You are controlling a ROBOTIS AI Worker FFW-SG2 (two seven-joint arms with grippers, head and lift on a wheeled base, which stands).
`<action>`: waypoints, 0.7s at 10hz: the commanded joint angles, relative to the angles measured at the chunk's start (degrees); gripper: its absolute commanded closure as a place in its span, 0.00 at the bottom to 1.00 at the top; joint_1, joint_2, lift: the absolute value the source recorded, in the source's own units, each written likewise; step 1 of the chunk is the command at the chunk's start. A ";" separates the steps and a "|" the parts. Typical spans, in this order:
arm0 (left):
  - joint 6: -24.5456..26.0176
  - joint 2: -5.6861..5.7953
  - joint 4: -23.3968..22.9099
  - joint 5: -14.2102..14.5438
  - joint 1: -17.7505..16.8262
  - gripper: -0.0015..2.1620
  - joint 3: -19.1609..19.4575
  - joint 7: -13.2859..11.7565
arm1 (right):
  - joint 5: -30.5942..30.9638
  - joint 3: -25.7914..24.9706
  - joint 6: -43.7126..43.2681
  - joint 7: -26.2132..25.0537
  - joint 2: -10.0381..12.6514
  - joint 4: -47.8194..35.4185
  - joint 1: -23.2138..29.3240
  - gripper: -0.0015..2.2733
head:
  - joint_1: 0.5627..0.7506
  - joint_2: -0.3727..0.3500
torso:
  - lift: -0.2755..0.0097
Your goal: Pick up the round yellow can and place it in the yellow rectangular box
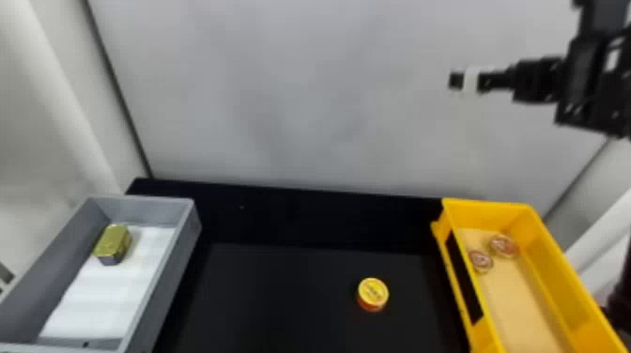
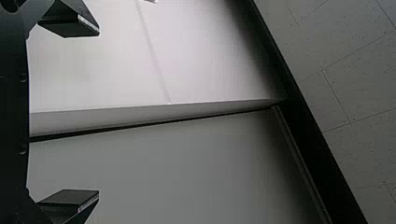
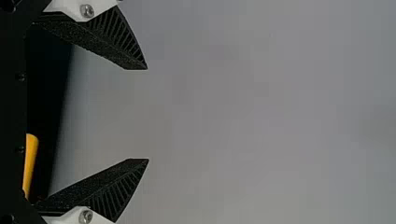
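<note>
High at the right of the head view, my right gripper point(image 1: 457, 80) is well above the black table, away from the can. In the right wrist view the right gripper point(image 3: 148, 114) is open, nothing between its fingers. The round yellow can point(image 1: 373, 293), with a reddish side, stands on the table right of centre. To its right is the yellow rectangular box point(image 1: 558, 253), holding two small round tins; a corner of the box point(image 3: 30, 161) shows in the right wrist view. In the left wrist view my left gripper point(image 2: 99, 113) stands open before a pale wall, holding nothing.
A grey bin point(image 1: 185, 234) at the left holds a gold rectangular tin point(image 1: 114, 240) on a white liner. The black table point(image 1: 281, 295) lies between bin and box. A grey-white wall point(image 1: 281, 94) rises behind the table.
</note>
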 commanded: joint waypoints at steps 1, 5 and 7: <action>0.02 -0.07 0.18 0.00 -0.13 0.03 -0.23 -0.09 | -5.98 -0.12 -1.63 -0.28 0.15 7.28 3.18 0.03 | 0.70 0.41 | 0.94; -0.42 -0.07 0.45 0.00 -0.13 0.03 -0.23 -0.26 | -8.71 1.64 -6.47 -0.10 0.50 19.41 6.08 0.03 | 0.70 0.41 | 0.94; -0.60 -0.16 0.71 0.00 -0.05 0.03 -0.40 -0.35 | -8.71 3.66 -11.22 0.69 0.42 25.30 7.05 0.03 | 0.70 0.41 | 0.94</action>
